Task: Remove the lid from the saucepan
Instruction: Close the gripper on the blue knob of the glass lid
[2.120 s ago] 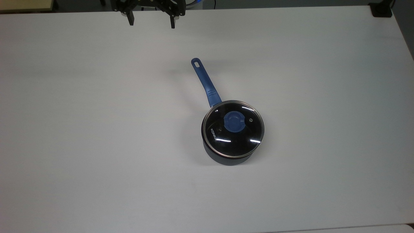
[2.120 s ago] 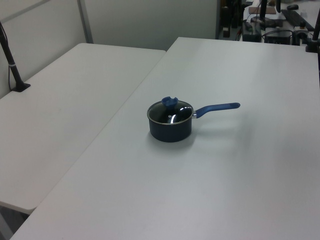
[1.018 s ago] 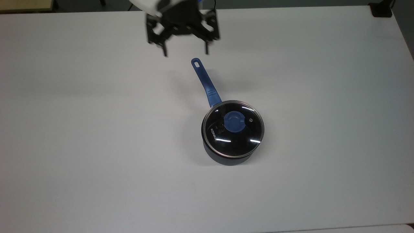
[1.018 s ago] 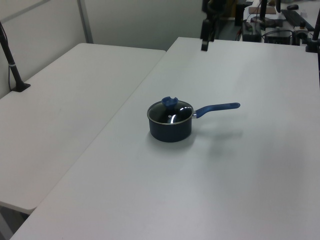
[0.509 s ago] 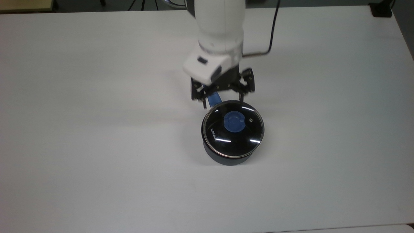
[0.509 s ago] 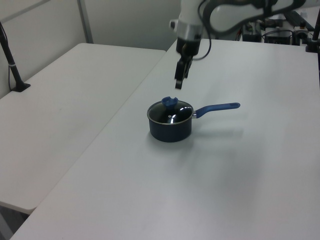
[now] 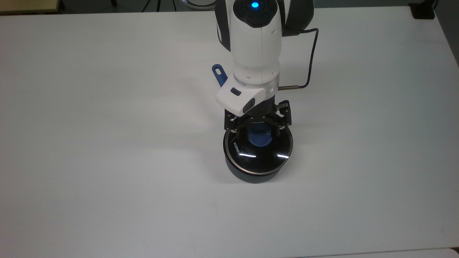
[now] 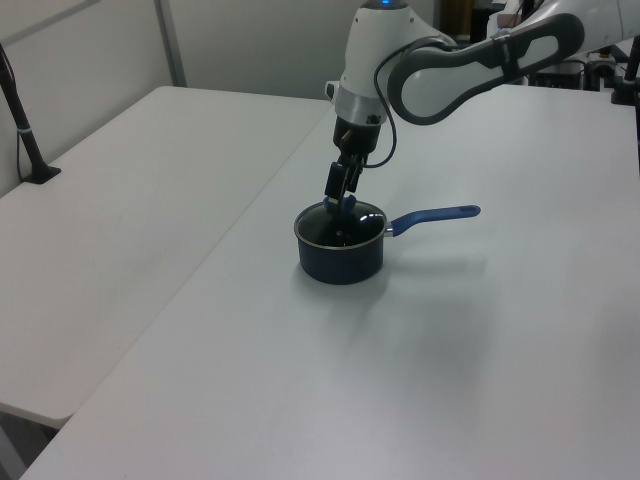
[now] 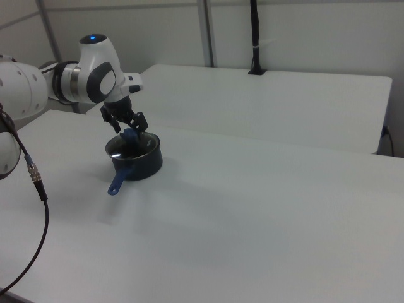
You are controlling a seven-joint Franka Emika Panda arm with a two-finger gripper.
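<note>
The pincer, its fingers spread, hangs directly above the blue knob of the lid, which sits on the saucepan in the middle of the bench.

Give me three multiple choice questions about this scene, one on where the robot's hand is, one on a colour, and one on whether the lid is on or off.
1. Where is the hand?
A. Over the lid's knob
B. At the tip of the handle
C. Off the table

2. What colour is the saucepan's handle?
A. Red
B. Blue
C. White

3. What state is the lid in?
A. Lying on the table
B. Lifted high above the saucepan
C. Seated on the saucepan

Answers:
1. A, the top view shows the open fingers either side of the blue knob.
2. B, the left view shows it blue against the white table.
3. C, its steel rim sits on the saucepan.
</note>
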